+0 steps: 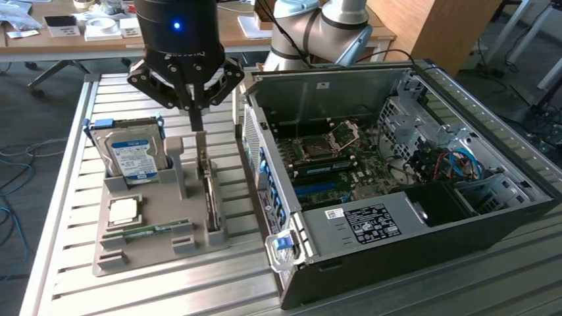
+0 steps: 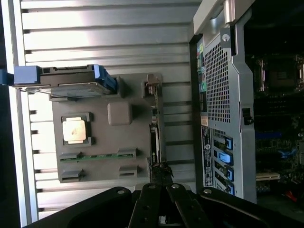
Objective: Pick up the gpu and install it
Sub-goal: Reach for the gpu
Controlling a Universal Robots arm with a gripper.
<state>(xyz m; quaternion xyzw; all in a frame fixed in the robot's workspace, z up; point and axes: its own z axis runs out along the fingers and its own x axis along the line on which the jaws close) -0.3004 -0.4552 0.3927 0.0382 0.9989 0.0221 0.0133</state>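
1. Gripper [image 1: 195, 118] fingers are pressed together into a narrow point, directly over the top end of the gpu [image 1: 210, 191].
2. From the wrist, the closed tips [image 2: 161, 175] meet the near end of the gpu [image 2: 153, 137]; nothing is pinched between them.
3. The gpu stands on edge in a slot of the grey holder tray [image 1: 149, 253], running away below the tool, with its metal bracket end uppermost, closest to the fingers.
4. Beside the tool, on the tray's far side from the computer case [image 1: 422, 224], the hard drive [image 1: 133, 158] stands upright in its cradle.
5. Further out from the tool on the same tray lie the processor chip [image 1: 123, 210] and the green memory stick [image 1: 149, 232], the chip flat, the stick on edge.
6. On the tool's other side, the open computer case rests just beside the tray on the slatted table [image 1: 176, 289], motherboard exposed.
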